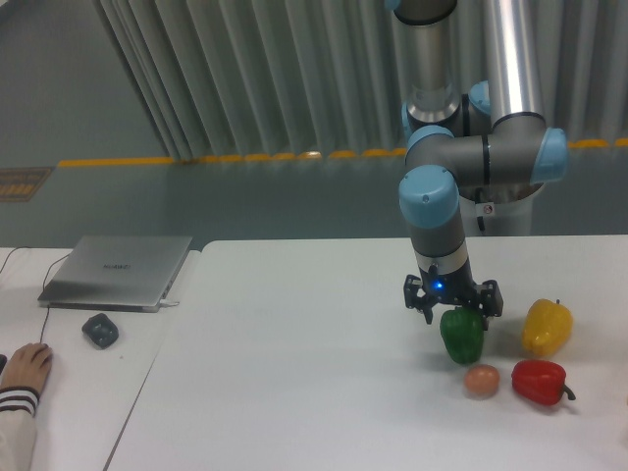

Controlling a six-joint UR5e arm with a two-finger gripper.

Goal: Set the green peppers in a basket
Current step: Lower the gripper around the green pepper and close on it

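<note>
The green pepper [462, 337] stands on the white table [294, 373] at the right, glossy and dark green. My gripper [453, 311] hangs directly above it, fingers spread to either side of the pepper's top, open and not closed on anything. No basket shows in this view.
A yellow pepper [546, 327] stands right of the green one. A red pepper [539, 382] and a small peach-coloured fruit [481, 380] lie in front. At the left, a laptop [118, 272], a mouse [100, 330] and a person's hand [24, 369] rest on a separate desk.
</note>
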